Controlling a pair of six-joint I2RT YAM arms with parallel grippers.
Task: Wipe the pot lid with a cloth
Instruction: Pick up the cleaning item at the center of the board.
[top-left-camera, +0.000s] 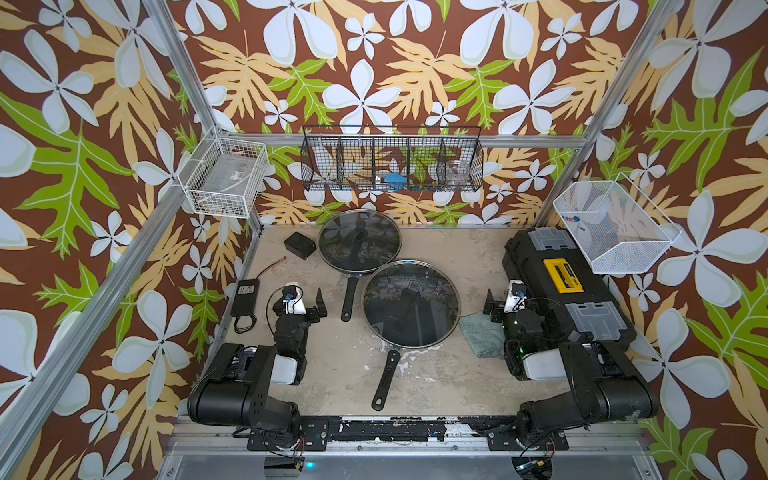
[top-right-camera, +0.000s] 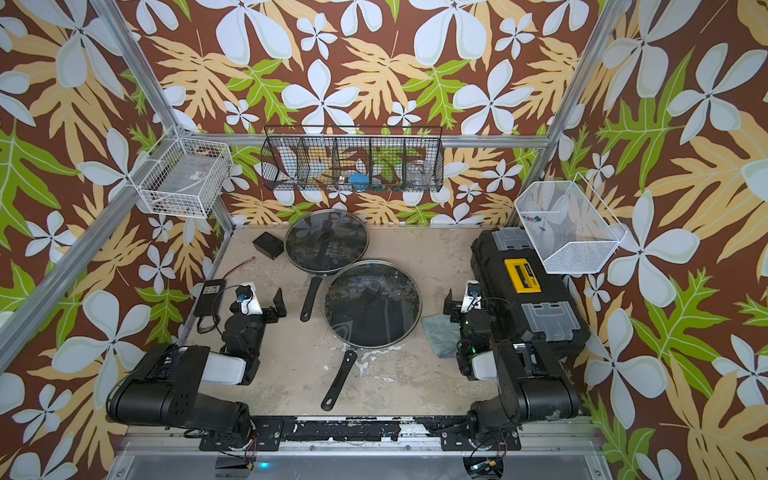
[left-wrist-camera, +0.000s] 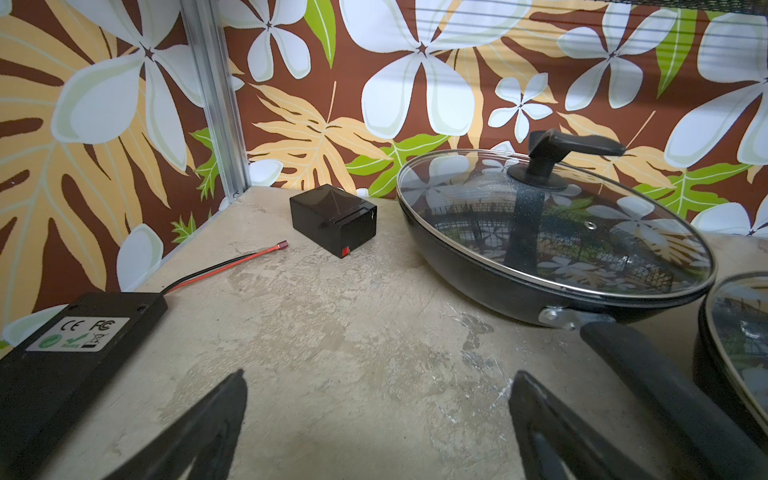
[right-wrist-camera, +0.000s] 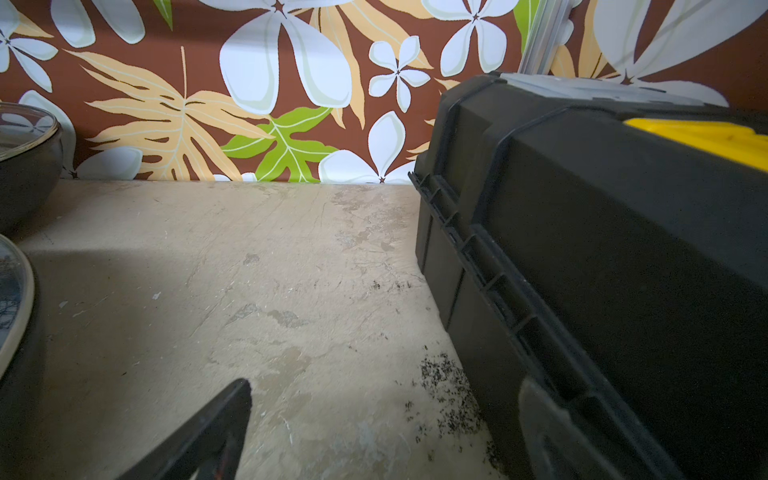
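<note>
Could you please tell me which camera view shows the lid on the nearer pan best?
Both top views show the pot lid whole, from above, resting on the nearer pan. The left wrist view catches only its edge. The right wrist view shows only a sliver of its rim.

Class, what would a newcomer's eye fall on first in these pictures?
Loud floral wallpaper covers every wall. Mid-table sit two glass-lidded pans, the pot lid nearer the arms than the smaller lid. A black toolbox with a yellow latch lines the right edge, the cloth between it and the pot lid.
</note>
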